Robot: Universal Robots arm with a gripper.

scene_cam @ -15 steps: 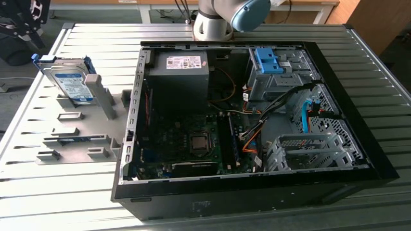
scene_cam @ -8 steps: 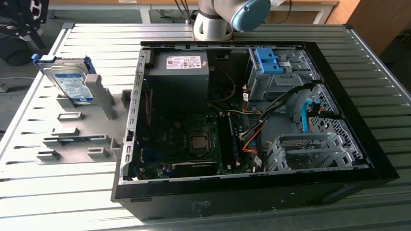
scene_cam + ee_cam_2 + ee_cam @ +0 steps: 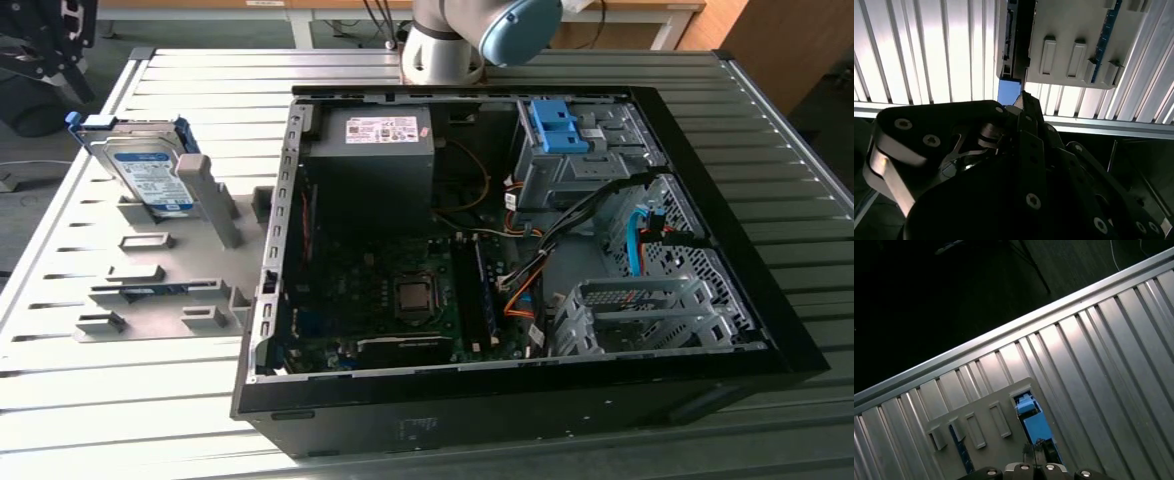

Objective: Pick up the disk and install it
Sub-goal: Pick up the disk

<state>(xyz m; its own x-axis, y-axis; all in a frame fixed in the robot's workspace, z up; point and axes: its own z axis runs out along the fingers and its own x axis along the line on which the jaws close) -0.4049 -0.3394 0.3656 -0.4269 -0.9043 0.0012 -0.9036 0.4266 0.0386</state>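
Mostly silver disk [image 3: 144, 168], blue-framed (white-blue label), standing in grey rack [image 3: 150, 308]; jaws clenched, empty.

Probably the disk [image 3: 1036, 429] in grey rack [image 3: 991, 452]

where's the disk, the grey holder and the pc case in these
the disk [image 3: 147, 175], exterior view, on its white-and-blue label
grey holder [image 3: 187, 262], exterior view, on its flat base plate
pc case [image 3: 534, 400], exterior view, on its black side wall
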